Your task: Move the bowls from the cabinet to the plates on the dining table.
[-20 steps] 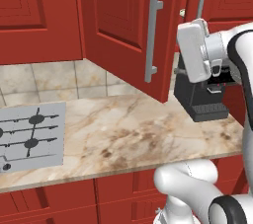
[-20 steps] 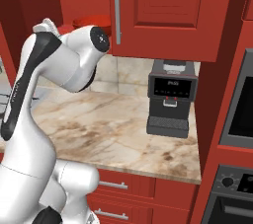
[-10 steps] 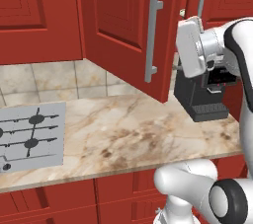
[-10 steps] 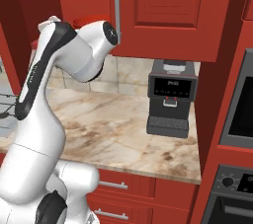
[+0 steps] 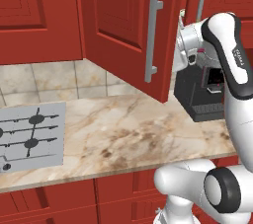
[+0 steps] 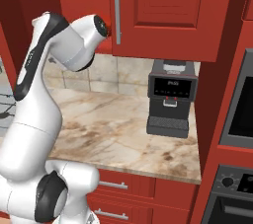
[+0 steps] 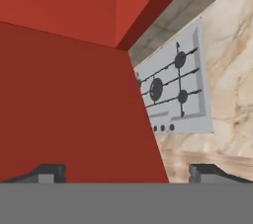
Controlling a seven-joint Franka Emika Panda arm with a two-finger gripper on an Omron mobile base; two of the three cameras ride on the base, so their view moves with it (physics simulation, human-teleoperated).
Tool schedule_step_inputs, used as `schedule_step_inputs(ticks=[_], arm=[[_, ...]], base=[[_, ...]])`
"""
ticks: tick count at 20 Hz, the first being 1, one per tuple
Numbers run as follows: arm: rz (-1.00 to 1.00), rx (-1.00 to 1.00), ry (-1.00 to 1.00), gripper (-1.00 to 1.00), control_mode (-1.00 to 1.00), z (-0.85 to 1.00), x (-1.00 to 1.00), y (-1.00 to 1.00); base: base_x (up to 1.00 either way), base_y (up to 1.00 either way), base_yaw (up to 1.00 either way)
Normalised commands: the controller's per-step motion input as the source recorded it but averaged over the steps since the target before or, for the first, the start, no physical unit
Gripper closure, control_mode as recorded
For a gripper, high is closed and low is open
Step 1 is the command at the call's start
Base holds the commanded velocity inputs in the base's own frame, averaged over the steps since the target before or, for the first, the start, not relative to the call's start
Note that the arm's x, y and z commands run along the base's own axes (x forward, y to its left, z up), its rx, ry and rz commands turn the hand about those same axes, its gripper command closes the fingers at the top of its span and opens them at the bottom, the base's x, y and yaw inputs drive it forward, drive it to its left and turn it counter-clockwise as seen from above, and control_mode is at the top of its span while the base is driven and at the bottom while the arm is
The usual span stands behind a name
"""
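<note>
Currently the claw (image 7: 126, 172) stands wide apart, empty, raised just behind the swung-open door of the cabinet (image 5: 128, 25); the grey cooktop (image 7: 175, 90) lies well beyond its fingertips (image 7: 49, 171).

You see a deep red cabinet (image 5: 118, 30) across the top of the left base view, its raised-panel doors carrying grey bar handles (image 5: 152, 35). Below it the counter (image 5: 133, 134) is beige marble veined in brown, with a pale grey cooktop (image 5: 29, 136) bearing black burners at the left edge. The backsplash (image 5: 44, 77) is beige tile. At right of the right base view stands a black coffee machine (image 6: 169, 98).
</note>
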Motion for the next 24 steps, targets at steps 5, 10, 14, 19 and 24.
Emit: schedule_step_inputs(ticks=[5, 10, 14, 19, 24], arm=[[0.12, 0.00, 0.00, -1.00, -1.00, 0.00, -0.04, 0.51], [0.12, 0.00, 0.00, -1.00, -1.00, 0.00, -0.09, 0.58], [0.14, 0.00, 0.00, -1.00, -1.00, 0.00, -0.21, 0.62], [0.17, 0.01, 0.00, -1.00, -1.00, 0.00, -0.25, 0.73], [0.14, 0.00, -0.01, -1.00, -1.00, 0.00, -0.05, 0.79]], base=[[0.00, 0.00, 0.00], [0.00, 0.00, 0.00], [0.00, 0.00, 0.00], [0.00, 0.00, 0.00], [0.00, 0.00, 0.00]])
